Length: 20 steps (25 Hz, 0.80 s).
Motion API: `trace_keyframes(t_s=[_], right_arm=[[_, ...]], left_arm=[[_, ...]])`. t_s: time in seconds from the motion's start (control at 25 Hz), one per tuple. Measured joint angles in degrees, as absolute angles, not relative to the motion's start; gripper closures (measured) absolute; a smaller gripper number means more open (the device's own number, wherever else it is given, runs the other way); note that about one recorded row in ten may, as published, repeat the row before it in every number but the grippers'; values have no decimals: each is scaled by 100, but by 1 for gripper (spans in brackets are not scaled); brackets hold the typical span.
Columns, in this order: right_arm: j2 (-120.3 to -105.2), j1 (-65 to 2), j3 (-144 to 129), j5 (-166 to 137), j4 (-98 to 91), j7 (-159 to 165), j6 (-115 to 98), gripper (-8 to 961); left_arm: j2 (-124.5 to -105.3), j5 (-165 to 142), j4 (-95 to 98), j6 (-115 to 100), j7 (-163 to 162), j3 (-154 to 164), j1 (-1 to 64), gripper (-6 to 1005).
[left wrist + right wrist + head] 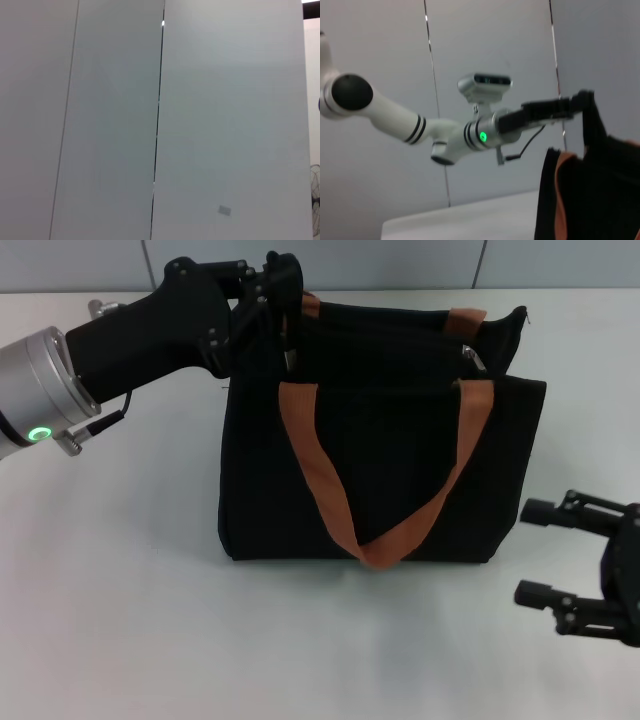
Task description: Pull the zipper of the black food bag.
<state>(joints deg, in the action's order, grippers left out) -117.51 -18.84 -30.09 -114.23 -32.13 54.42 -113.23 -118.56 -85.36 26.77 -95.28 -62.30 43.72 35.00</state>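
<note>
The black food bag (400, 470) stands upright mid-table, its orange-brown handles (330, 480) hanging over the front. A small silver piece, seemingly the zipper (473, 358), shows on the top near the bag's right end. My left gripper (285, 330) is at the bag's top left corner and is shut on the fabric edge there. The right wrist view shows that gripper (582, 102) pinching the raised corner of the bag (600, 190). My right gripper (528, 551) is open and empty, low over the table to the right of the bag. The left wrist view shows only wall panels.
The white table (130, 620) extends in front of and to the left of the bag. A grey panelled wall (400, 260) runs behind the table.
</note>
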Motion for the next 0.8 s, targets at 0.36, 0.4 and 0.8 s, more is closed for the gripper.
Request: trace_keyframes(t_s=[0.36, 0.4, 0.8], right_arm=[[-11751, -1975, -3047, -11535, -3026, 5403, -11243, 187], [-11756, -1983, -3074, -11543, -2953, 5392, -11186, 187], [-11892, -1994, -3069, -11539, -2856, 5197, -10957, 187]], left_arm=[[-11754, -8564, 2860, -9555, -6465, 4362, 3137, 866], [-11628, -8598, 3057, -9622, -6686, 4392, 2985, 866], [-10965, -8590, 3401, -10470, -7281, 4232, 2253, 463]])
